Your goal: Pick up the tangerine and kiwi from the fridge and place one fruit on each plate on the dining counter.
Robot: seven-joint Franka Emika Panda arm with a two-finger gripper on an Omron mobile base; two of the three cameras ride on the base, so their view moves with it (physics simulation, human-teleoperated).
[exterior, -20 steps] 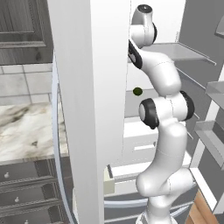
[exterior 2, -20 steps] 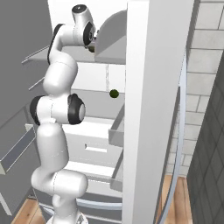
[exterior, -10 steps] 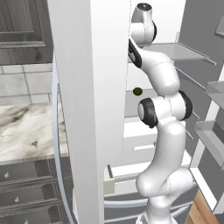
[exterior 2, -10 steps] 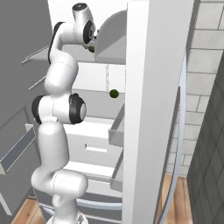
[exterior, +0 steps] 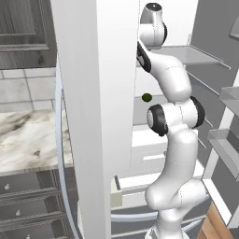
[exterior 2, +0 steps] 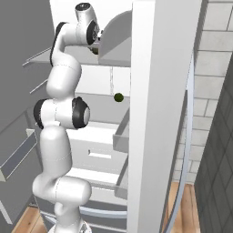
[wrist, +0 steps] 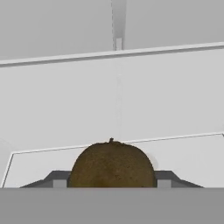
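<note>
In the left base view, the white robot arm with dark joints [exterior: 173, 140] reaches up into the tall white fridge [exterior: 98, 93], with its wrist at the level of the grey upper shelf [exterior: 196, 53]. The kiwi, a small dark olive-green ball [exterior: 146, 97], lies one level lower and well apart from the hand, so I leave it for a later trip. At the left edge I see the dining counter with its white veined marble top and dark drawers [exterior: 28, 140], where I judge the fruit must go. In the right base view, the two-finger gripper [exterior 2: 96, 48] sits just under the sloped grey shelf [exterior 2: 113, 41], and the kiwi [exterior 2: 118, 97] rests below it, untouched. In the hand view, the tangerine, a round orange-brown fruit with a tiny stem [wrist: 112, 164], sits between the dark grey fingers [wrist: 57, 178] of the gripper [wrist: 112, 180]. The fingers lie against both of its flanks, so I read the hand as pinching the fruit. To do this step well, I think I should lift only a little and then draw straight back toward the base, away from the pale rear wall [wrist: 113, 100]. The shelf above is near, and a round fruit can roll out of a light pinch if it bumps an edge.
</note>
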